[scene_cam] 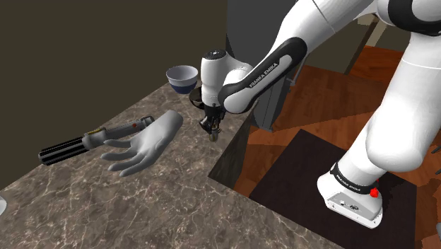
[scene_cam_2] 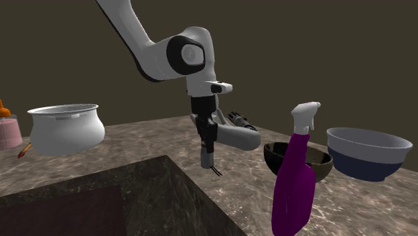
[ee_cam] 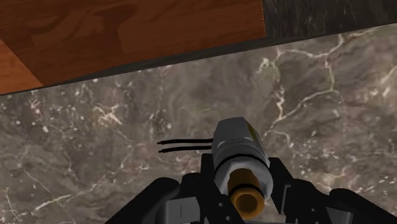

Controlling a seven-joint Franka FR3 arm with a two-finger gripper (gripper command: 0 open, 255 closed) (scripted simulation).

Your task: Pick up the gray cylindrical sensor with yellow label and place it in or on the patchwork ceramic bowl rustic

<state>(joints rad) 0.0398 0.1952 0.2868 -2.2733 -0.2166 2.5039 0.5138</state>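
Pick done: gripper (ee_cam: 238, 173) clenched on gray sensor (ee_cam: 236, 147) above counter (ee_cam: 95, 159); transfer to far bowl (scene_cam: 181, 76) remains

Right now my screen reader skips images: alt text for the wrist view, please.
The gripper clasps a grey sensor with a yellow label over a marbled brown counter. Two black wires jut from it; wood floor lies beyond the counter's edge.

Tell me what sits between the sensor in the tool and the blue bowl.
A dark bowl stands between the sensor and the blue bowl, in the second exterior view; a purple spray bottle stands nearer that camera.
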